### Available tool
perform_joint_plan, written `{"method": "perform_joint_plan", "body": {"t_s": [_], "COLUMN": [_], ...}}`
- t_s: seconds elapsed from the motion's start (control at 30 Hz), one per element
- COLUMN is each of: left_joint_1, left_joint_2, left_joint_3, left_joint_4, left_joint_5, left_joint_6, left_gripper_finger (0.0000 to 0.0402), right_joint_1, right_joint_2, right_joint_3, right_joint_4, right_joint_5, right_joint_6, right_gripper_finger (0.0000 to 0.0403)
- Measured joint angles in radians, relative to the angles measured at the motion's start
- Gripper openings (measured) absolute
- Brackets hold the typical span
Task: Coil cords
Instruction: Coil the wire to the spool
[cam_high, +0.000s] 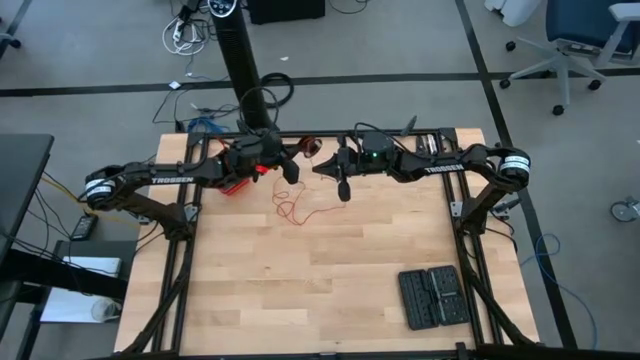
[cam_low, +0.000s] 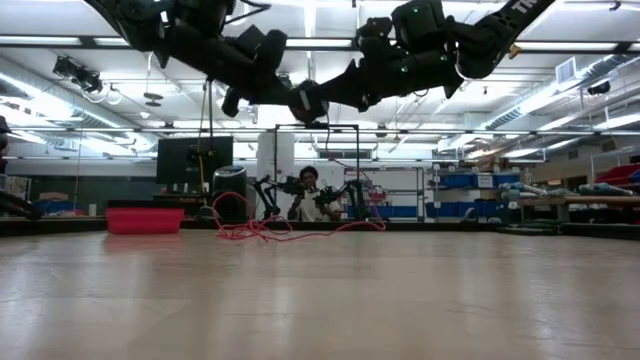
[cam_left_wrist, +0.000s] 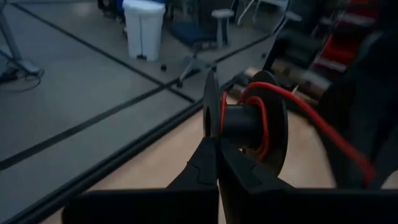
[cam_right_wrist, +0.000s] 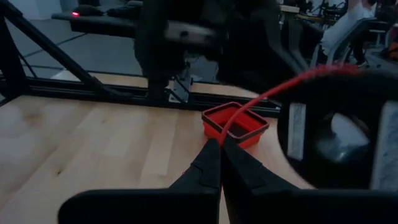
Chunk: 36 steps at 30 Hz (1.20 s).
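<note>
The cord is a thin red wire. Part of it is wound on a black spool (cam_left_wrist: 252, 124), the rest lies in loose loops (cam_high: 295, 210) on the wooden table (cam_high: 330, 290) below both grippers. My left gripper (cam_high: 300, 152) is shut on the spool (cam_high: 308, 147) above the table's far middle. My right gripper (cam_high: 322, 168) faces it close by, shut on the wire (cam_right_wrist: 267, 93) that runs off the spool. In the low view both grippers hang high above the table, the spool (cam_low: 308, 100) between them. My left gripper pinches the rim of one spool flange (cam_left_wrist: 210, 115) between its two fingers, coming in nearly level from the table's left. The spool is lifted clear of the table, flanges upright and hub level. My right gripper pinches the red wire (cam_right_wrist: 225, 134) at its fingertips, coming nearly level from the table's right. From the fingers the wire rises in a curve to the spool (cam_right_wrist: 336, 137).
A red square box (cam_high: 235, 185) sits on the table below the left arm's wrist. An open black case lies near the front right corner. A black post (cam_high: 245, 70) rises behind the far edge. A person (cam_low: 308, 185) sits in the room beyond.
</note>
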<state>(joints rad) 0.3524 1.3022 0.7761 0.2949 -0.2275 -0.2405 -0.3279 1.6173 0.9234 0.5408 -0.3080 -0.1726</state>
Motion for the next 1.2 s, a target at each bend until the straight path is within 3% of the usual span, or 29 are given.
{"method": "perform_joint_plan", "body": {"t_s": [0.27, 0.53, 0.73, 0.9, 1.2], "left_joint_1": [-0.014, -0.014, -0.014, -0.012, -0.012], "left_joint_2": [0.0, 0.0, 0.001, 0.0, 0.0], "left_joint_3": [0.0, 0.0, 0.0, 0.0, 0.001], "left_joint_4": [0.126, 0.196, 0.154, 0.058, -0.081], "left_joint_5": [0.004, 0.098, 0.2, 0.19, 0.105], "left_joint_6": [-0.031, -0.085, -0.076, -0.025, 0.104], "left_gripper_finger": [0.0, 0.0, 0.0, 0.0, 0.0], "right_joint_1": [-0.013, -0.053, -0.126, -0.18, -0.206], "right_joint_2": [0.002, 0.066, 0.081, 0.074, 0.072], "right_joint_3": [-0.024, -0.024, -0.024, -0.024, -0.024], "right_joint_4": [0.011, 0.02, -0.036, -0.082, -0.126], "right_joint_5": [0.0, 0.026, 0.011, -0.064, -0.088], "right_joint_6": [-0.005, -0.017, 0.004, 0.044, 0.011], "right_gripper_finger": [0.0001, 0.0001, 0.0001, 0.0003, 0.0032]}}
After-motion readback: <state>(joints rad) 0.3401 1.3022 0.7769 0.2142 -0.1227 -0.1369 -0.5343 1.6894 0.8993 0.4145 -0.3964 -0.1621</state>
